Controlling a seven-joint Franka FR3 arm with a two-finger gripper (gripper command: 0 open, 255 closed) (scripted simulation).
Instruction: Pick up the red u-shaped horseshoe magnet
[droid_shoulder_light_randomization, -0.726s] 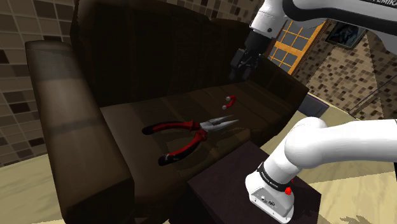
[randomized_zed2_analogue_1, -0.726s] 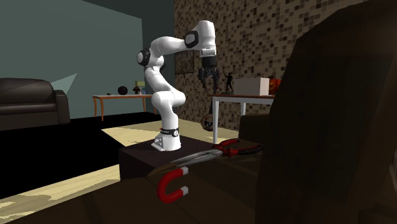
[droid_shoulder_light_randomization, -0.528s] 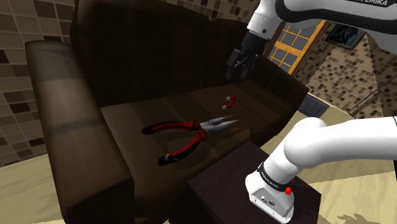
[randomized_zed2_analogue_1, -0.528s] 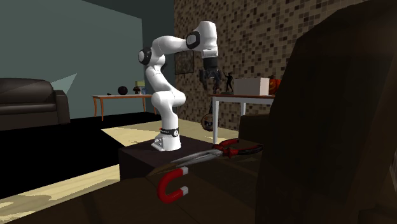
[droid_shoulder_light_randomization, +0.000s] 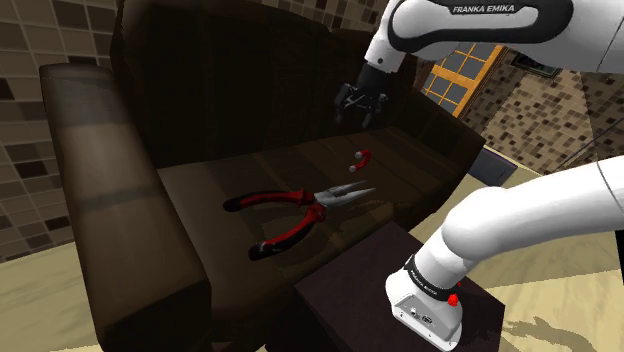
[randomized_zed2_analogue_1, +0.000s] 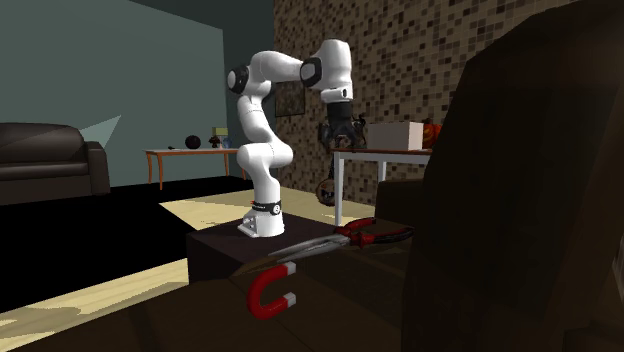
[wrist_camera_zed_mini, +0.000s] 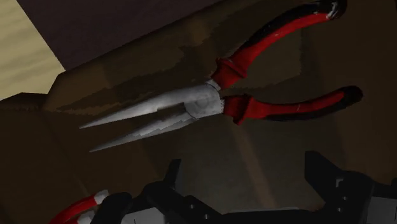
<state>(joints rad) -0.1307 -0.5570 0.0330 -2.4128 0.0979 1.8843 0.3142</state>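
Black two-finger hand (droid_shoulder_light_randomization: 358, 103) was swung leftward in shoulder view, closer over small red U-shaped magnet (droid_shoulder_light_randomization: 360, 156); spread open, nothing gripped; descent judged next.

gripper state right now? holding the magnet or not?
Gripper: open, holding nothing. The magnet lies on the sofa, apart from the fingers.

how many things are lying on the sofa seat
2: the red-handled pliers mid-seat on the sofa, and the small red horseshoe magnet beyond their tips. Others could be hidden behind the armrest.
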